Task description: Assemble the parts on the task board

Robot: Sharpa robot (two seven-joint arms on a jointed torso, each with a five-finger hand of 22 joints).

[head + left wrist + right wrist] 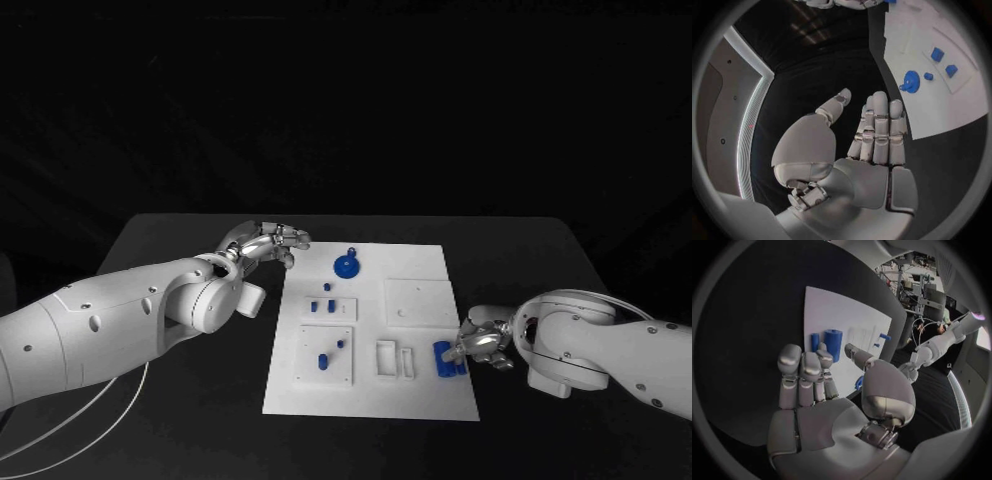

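Left arm: enters from the left side of the head view and extends forward. Left hand (pixel 268 241) is raised at the far end of the arm; in its wrist view the fingers (pixel 879 127) lie straight and close together, thumb set apart, nothing held. Right arm: enters from the right side, bent inward. Right hand (pixel 482 345) is raised, fingers (pixel 803 375) extended side by side, thumb apart, nothing held.

White task board (pixel 418 395) on black table (pixel 188 240). Blue parts on board: round disc (pixel 346 266) at far edge, block (pixel 446 359) at right edge. Silver left hand (pixel 268 241), silver right hand (pixel 482 342), white arms.
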